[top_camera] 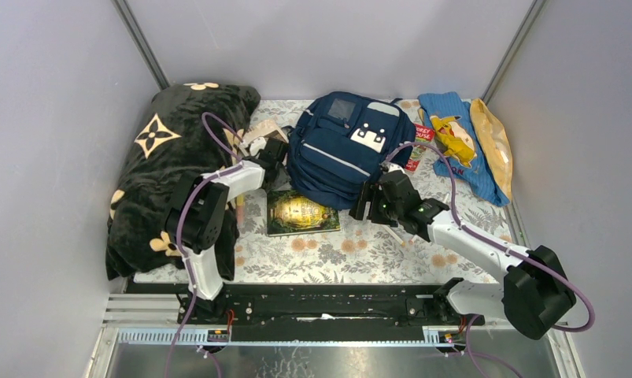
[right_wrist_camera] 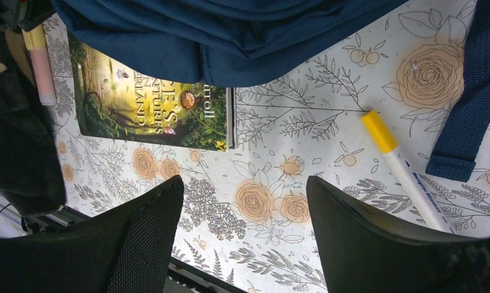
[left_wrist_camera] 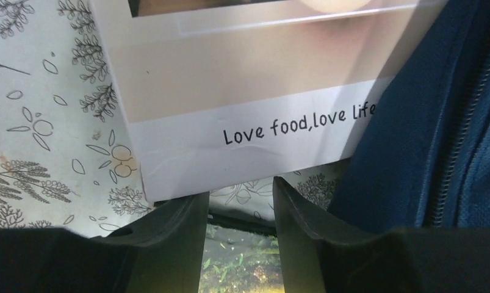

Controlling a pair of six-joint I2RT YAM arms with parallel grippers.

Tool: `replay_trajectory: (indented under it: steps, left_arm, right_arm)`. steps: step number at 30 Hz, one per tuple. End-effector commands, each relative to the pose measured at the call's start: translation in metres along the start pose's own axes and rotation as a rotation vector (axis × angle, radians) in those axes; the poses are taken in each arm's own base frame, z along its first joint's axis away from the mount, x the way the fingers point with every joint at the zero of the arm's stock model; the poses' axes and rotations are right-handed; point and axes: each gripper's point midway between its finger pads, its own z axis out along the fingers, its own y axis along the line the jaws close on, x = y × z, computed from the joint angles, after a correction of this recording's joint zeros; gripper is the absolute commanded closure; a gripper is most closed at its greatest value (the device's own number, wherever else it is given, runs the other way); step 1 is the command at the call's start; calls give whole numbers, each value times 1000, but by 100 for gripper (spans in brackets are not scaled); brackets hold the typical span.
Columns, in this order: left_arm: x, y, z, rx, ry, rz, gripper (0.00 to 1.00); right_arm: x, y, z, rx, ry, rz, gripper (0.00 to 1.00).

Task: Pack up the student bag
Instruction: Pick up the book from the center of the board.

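The student bag (top_camera: 344, 150), a navy backpack with a white patch, lies flat at the middle of the flowered tablecloth. My left gripper (top_camera: 275, 153) is at its left edge, and the bag's blue fabric and zip (left_wrist_camera: 437, 134) fill the right of the left wrist view. There the left gripper (left_wrist_camera: 241, 189) has its jaws partly apart with nothing between them, the tips at the edge of a white booklet (left_wrist_camera: 248, 91) printed "Love food, love life". My right gripper (top_camera: 375, 201) hovers by the bag's near right corner. In its own view the right gripper (right_wrist_camera: 245, 189) is open over bare cloth.
A green book (top_camera: 301, 213) lies partly under the bag's near edge (right_wrist_camera: 230, 36). A yellow-capped marker (right_wrist_camera: 395, 159) and a bag strap (right_wrist_camera: 468, 110) lie right of the right gripper. A black blanket (top_camera: 175, 173) fills the left. A light-blue cloth (top_camera: 454, 146) and yellow packet (top_camera: 493, 146) lie back right.
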Motion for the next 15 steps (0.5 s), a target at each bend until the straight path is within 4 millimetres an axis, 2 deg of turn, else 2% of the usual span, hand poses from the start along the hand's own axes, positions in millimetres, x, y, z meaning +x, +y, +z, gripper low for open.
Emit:
replay_trajectory:
  steps: [1,10,12,15]
  left_arm:
    - [22,12,4,-73,32,66,51]
    - [107,60,-57,-89,198,104,49]
    - [125,64,-72,-51,241,111,47]
    - [152,57,-91,44,297,159,44]
  right_arm:
    - [-7,12,-2,-37,5,-7,19]
    - [19,1,-4,-47,42,64,17]
    - [27,-6,-3,-26,56,95,17]
    - [43,-16,-1,-6,90,145,17]
